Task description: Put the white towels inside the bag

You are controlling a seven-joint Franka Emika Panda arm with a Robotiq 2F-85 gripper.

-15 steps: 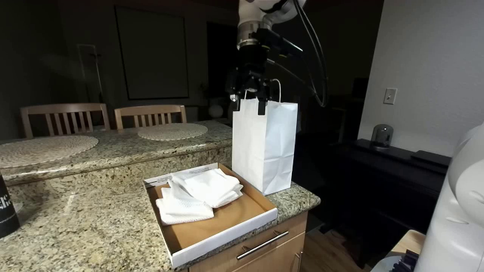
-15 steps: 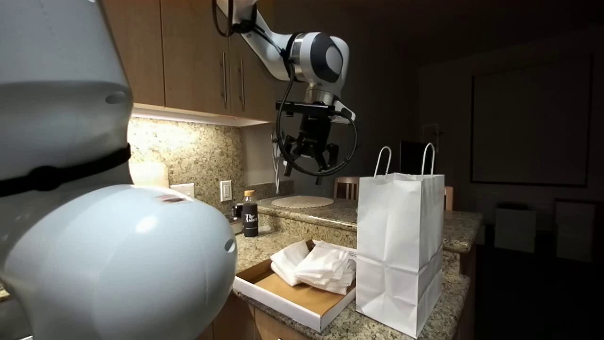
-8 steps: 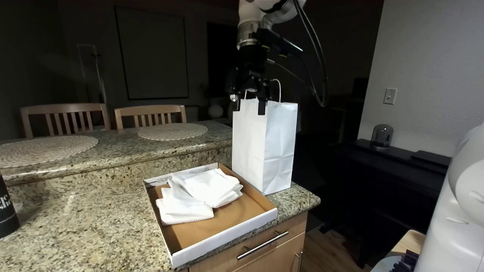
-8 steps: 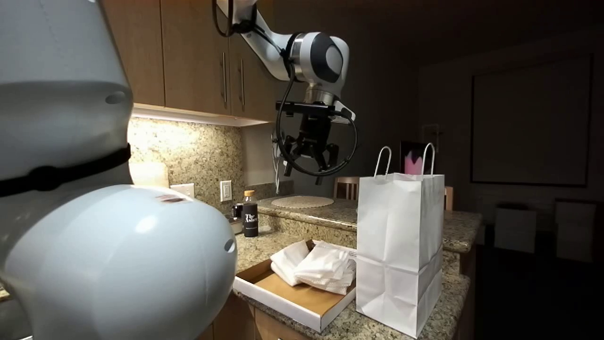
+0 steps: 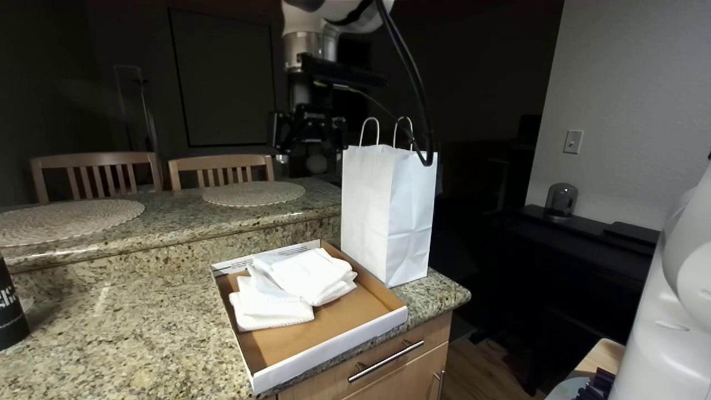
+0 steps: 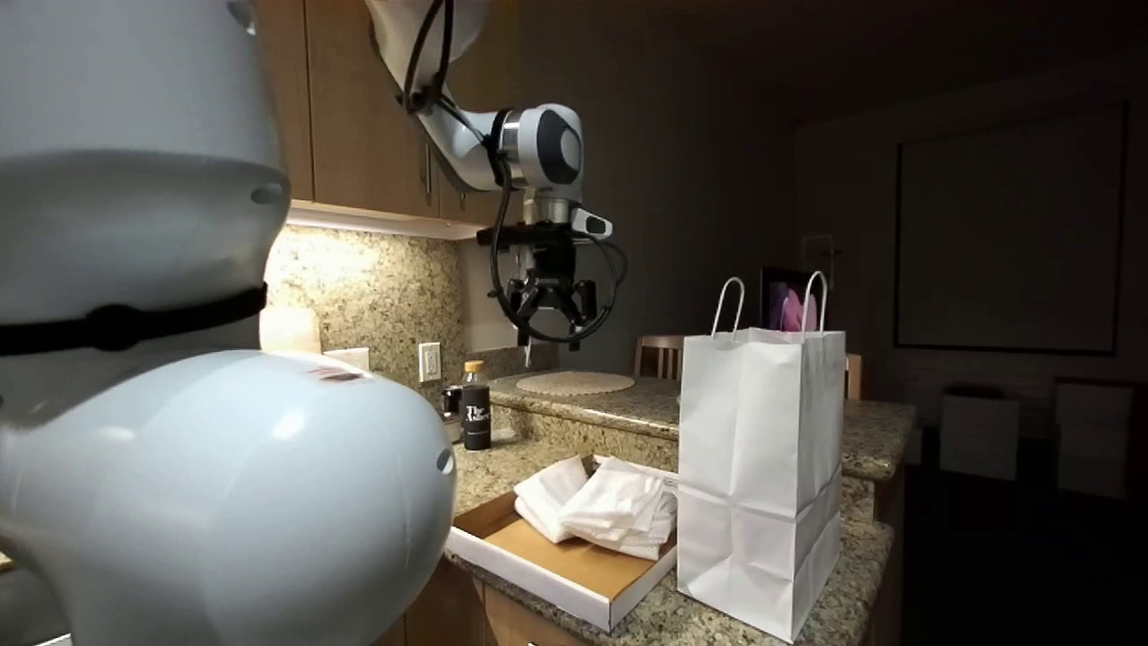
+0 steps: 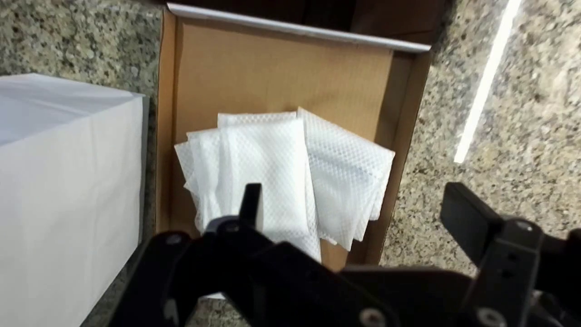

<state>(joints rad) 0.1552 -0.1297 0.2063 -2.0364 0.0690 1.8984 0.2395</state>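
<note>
Wide-spread pincer [image 7: 355,200] above folded white towels [image 7: 268,172]
Its jaws stand far apart. The towels lie well below it in a shallow cardboard tray [image 7: 281,63] on the table [image 5: 139,333]; the white paper bag [image 7: 72,195] stands upright, left of the pincer in the wrist view, just beside the tray.

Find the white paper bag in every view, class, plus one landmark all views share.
In an exterior view: paper bag just right of centre.
In an exterior view: paper bag right of centre, nearly reaching the bottom edge.
Wrist view: paper bag at the left, cut off by the edge.
Shared landmark: cardboard tray holding the white towels.
</note>
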